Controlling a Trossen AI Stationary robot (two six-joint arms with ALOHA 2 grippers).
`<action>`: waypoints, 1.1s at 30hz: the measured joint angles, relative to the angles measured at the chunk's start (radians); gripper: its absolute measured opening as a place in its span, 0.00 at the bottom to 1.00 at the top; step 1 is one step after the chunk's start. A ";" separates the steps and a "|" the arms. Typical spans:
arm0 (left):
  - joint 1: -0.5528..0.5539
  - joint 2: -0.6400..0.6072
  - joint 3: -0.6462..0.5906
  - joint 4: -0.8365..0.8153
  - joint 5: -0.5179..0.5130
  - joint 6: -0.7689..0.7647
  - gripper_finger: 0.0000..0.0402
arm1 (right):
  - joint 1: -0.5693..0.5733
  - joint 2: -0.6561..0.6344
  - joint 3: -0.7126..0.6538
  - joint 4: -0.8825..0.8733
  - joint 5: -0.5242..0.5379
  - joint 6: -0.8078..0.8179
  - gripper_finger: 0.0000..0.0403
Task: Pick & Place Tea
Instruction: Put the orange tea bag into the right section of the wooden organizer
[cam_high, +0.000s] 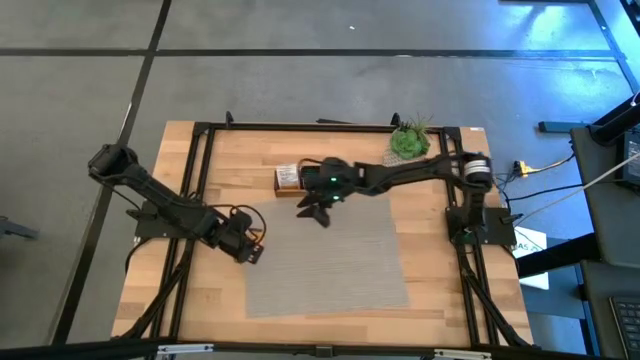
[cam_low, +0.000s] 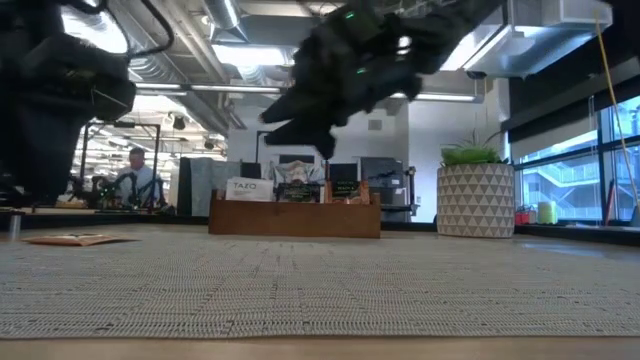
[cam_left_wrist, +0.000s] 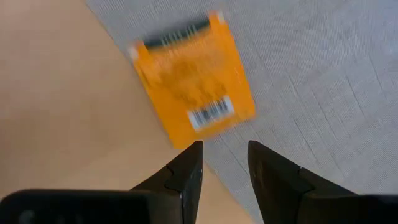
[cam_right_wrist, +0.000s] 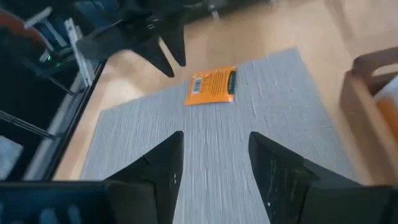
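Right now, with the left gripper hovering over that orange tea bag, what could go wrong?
1. The orange tea-bag sachet straddles the grey mat's edge, partly on bare wood; lying flat, it may slide away from the open left gripper instead of lifting.
2. The open, empty right gripper hangs above the mat near the wooden tray; both arms heading there could crowd each other.

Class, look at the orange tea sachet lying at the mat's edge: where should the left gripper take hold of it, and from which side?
The orange tea sachet lies flat, mostly on the grey mat, partly on the bare wooden table. Probably best: the open left gripper comes straight down and pinches two opposite edges, since a flat sachet offers no raised part.
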 joint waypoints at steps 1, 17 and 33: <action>-0.015 0.000 0.000 -0.015 -0.045 0.002 0.30 | 0.000 0.032 0.033 -0.008 0.000 0.028 0.46; -0.144 0.057 0.000 -0.064 -0.241 -0.008 0.31 | 0.057 0.389 0.501 -0.073 -0.026 0.136 0.46; -0.150 0.205 0.000 0.070 -0.206 -0.024 0.31 | 0.072 0.544 0.691 -0.254 -0.024 0.211 0.46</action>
